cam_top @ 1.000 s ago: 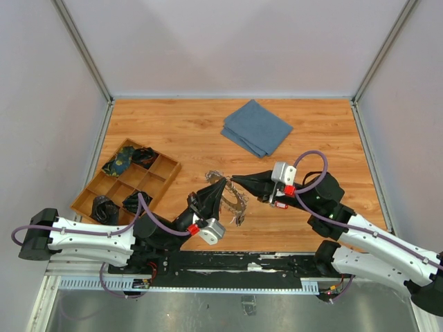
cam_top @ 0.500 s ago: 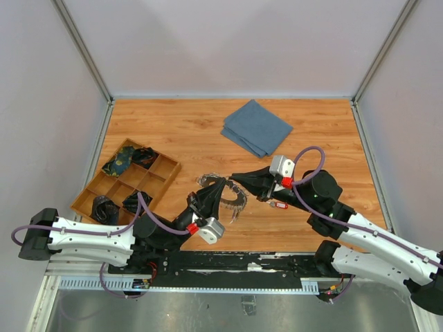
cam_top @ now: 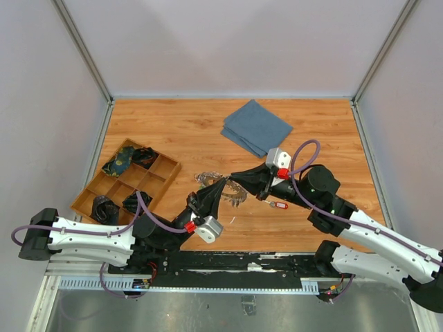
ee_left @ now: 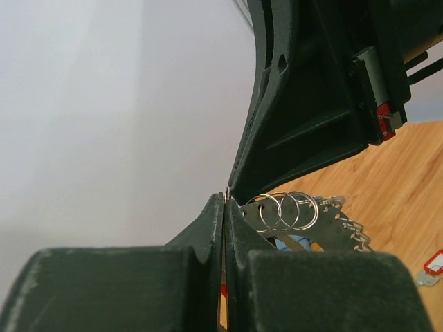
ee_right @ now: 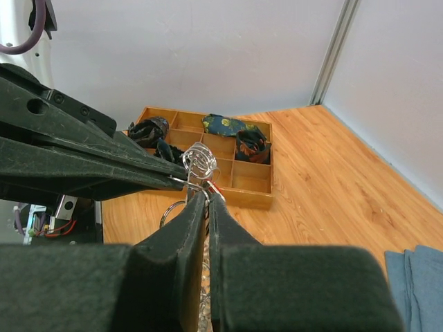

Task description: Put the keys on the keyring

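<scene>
The keyring (cam_top: 234,191), a jagged silvery ring, hangs between both grippers above the floor. My left gripper (cam_top: 219,184) is shut on its edge; a thin metal sliver shows at the tips (ee_left: 226,198). Several small wire rings (ee_left: 284,211) hang on the keyring (ee_left: 340,223). My right gripper (cam_top: 233,178) is shut on the keyring too; its jagged band runs between the jaws (ee_right: 205,200), with the wire rings (ee_right: 200,160) just beyond. A key with a red tag (cam_top: 279,205) lies on the wood by the right wrist, also seen in the left wrist view (ee_left: 433,265).
A wooden compartment tray (cam_top: 163,181) with dark and patterned cloth items sits at the left, also in the right wrist view (ee_right: 252,185). A folded blue cloth (cam_top: 257,127) lies at the back. Grey walls enclose the wooden floor.
Both grippers and the keyring have stayed in about the same place. The right gripper has turned a little. The red-tagged key has stayed put.
</scene>
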Action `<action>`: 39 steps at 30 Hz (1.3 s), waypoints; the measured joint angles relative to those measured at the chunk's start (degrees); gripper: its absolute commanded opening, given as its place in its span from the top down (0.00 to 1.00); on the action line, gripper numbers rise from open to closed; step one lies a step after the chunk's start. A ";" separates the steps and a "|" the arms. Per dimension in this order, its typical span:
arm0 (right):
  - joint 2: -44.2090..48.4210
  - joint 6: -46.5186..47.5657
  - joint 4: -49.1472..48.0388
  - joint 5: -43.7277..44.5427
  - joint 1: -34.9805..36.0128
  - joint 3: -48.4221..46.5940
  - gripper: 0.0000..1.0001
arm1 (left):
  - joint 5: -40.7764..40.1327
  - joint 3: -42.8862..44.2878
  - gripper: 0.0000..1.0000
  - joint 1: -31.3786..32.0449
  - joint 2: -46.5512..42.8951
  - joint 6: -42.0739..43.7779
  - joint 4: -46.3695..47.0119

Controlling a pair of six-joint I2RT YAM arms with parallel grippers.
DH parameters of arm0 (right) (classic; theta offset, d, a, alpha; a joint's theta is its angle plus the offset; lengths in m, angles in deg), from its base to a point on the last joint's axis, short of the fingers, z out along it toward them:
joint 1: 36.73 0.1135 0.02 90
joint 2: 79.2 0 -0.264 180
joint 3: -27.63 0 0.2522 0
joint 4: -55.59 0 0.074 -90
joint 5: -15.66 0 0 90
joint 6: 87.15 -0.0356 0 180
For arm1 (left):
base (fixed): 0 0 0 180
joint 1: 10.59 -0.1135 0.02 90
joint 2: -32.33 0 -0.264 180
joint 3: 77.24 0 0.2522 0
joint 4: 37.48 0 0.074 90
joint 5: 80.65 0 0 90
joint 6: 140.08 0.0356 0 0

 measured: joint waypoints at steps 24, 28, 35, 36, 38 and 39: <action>15.13 8.41 12.92 -3.80 0.00 -4.98 0.71 | 3.39 -2.08 1.00 0.31 -8.59 -35.21 4.83; 14.40 8.92 16.02 -5.01 0.00 -6.45 0.68 | 2.62 -5.27 1.00 0.31 -12.20 -41.62 4.76; 8.81 5.51 19.89 -6.38 0.00 -11.67 0.63 | 3.74 -5.60 0.99 -0.66 -15.23 -45.94 1.99; 8.00 4.50 20.09 -6.29 0.00 -12.07 0.63 | 4.44 -5.60 0.99 -1.62 -15.45 -46.84 1.38; 6.51 2.45 20.26 -5.97 0.00 -12.59 0.63 | 5.84 -5.60 0.99 -3.67 -15.54 -48.37 0.22; 5.84 1.22 20.24 -5.92 0.00 -12.74 0.63 | 6.34 -5.60 1.00 -4.35 -15.52 -48.83 -0.20</action>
